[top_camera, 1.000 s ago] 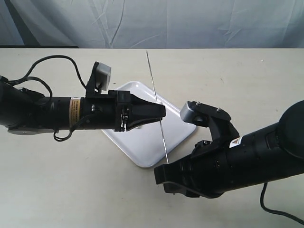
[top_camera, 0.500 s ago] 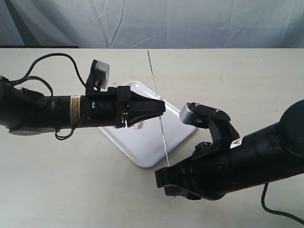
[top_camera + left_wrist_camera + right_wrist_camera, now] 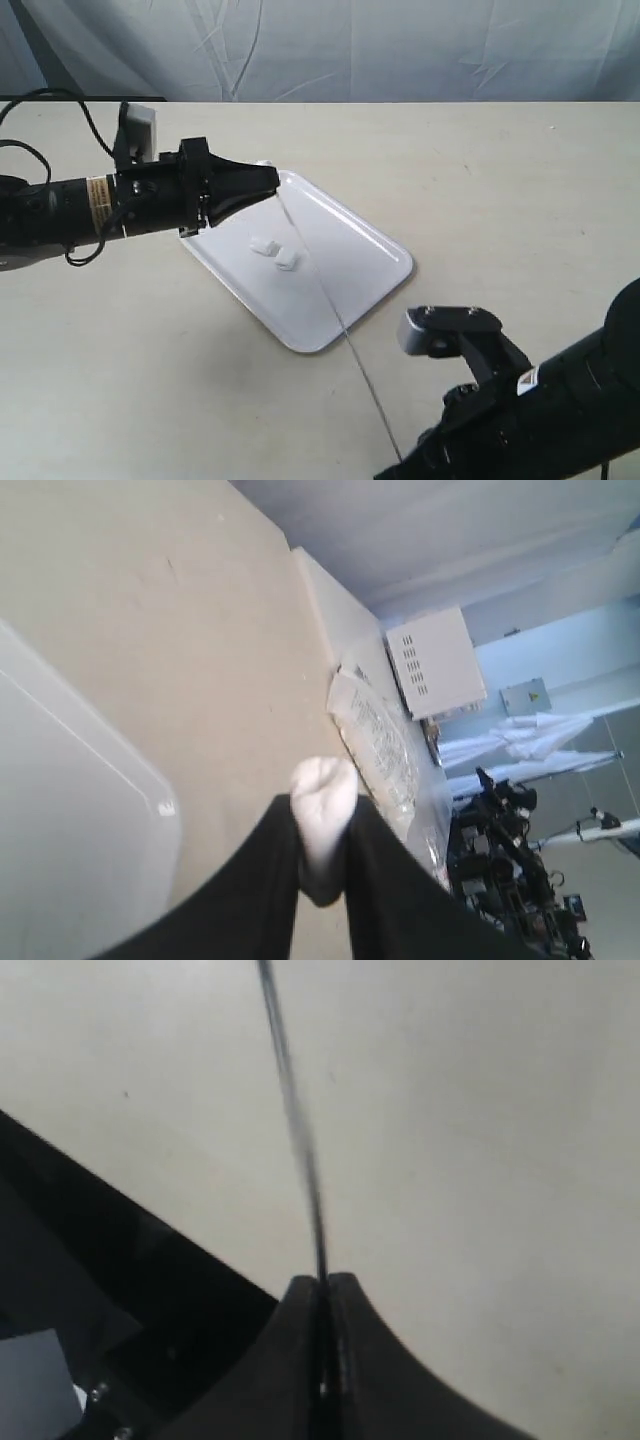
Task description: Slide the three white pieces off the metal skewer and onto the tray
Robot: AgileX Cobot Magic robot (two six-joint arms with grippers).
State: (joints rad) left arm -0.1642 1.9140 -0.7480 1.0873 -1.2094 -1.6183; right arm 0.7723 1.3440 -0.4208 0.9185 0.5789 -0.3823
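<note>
Two white pieces (image 3: 263, 243) (image 3: 287, 259) lie side by side on the white tray (image 3: 370, 250). The third white piece (image 3: 322, 785) is pinched in my left gripper (image 3: 322, 808), which is shut on it at the tray's far left corner (image 3: 272, 181). From beside that gripper, the thin metal skewer (image 3: 335, 315) slants across the tray and past its near edge. Its near end is held in my shut right gripper (image 3: 398, 462). In the right wrist view the skewer (image 3: 294, 1125) rises bare from the gripper (image 3: 322, 1282).
The tray (image 3: 60, 810) lies diagonally on a beige table (image 3: 520, 180), with a pale cloth backdrop behind. My right arm's dark body (image 3: 540, 410) fills the near right corner. A black cable (image 3: 40, 100) loops behind the left arm.
My left gripper pulled back to the left and my right gripper drew the skewer toward the near right. Two white pieces now lie on the tray.
</note>
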